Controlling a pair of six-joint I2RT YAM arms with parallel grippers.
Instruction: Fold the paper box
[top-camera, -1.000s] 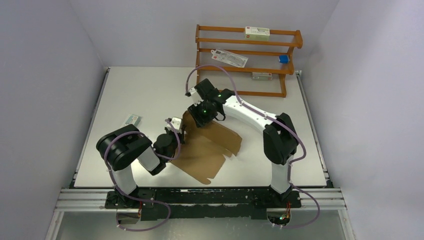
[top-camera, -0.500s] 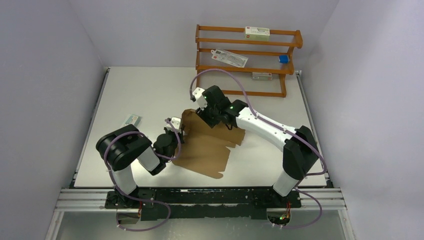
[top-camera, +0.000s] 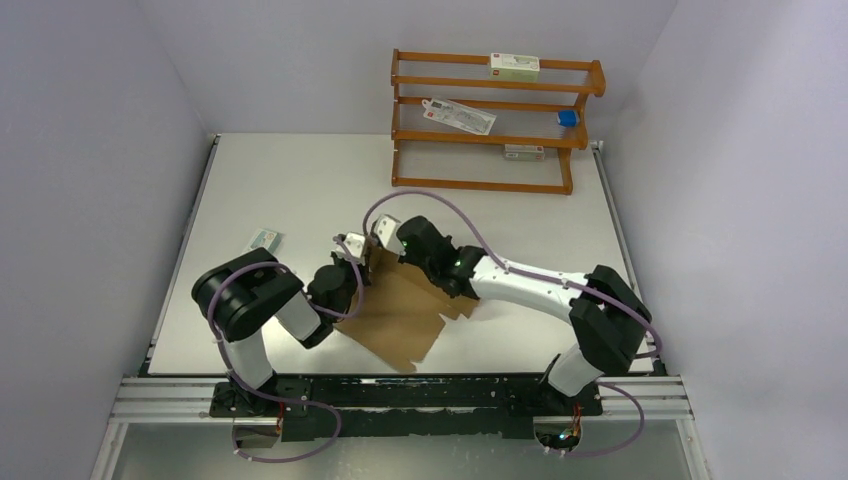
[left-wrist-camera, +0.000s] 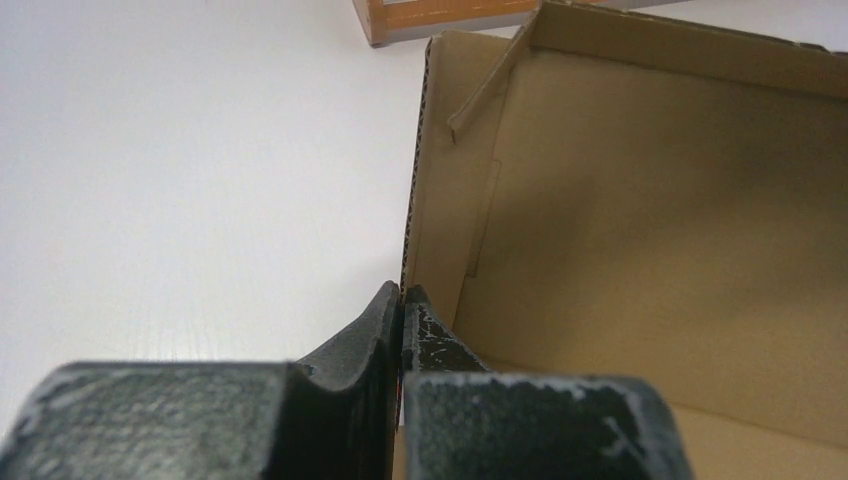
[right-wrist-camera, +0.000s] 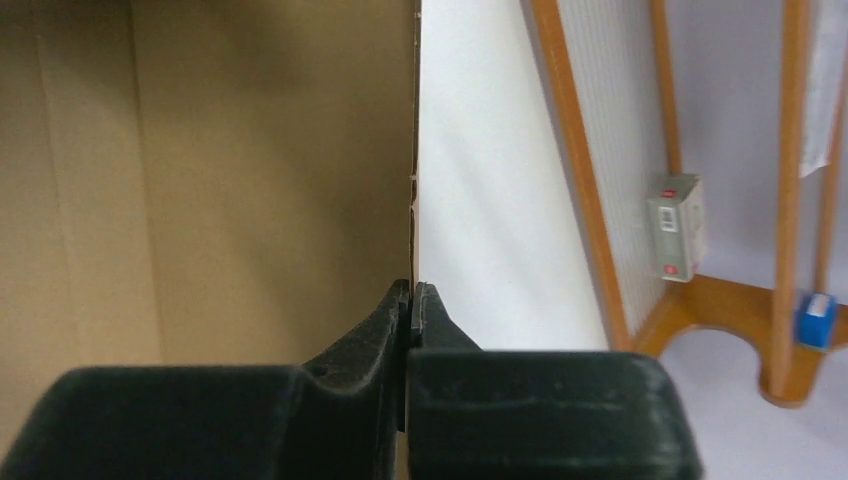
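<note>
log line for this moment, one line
stage: folding | brown corrugated cardboard paper box: walls partly raised | left gripper: shut on wall edge | right gripper: shut on panel edge

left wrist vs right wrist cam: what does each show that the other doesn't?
Left wrist only: the left end effector pinched on a raised wall edge of the box, with a folded corner flap inside. Right wrist only: the right end effector shut on a box edge, plus a white carton and a blue item on the rack. Both: brown box, white table, part of the rack.
</note>
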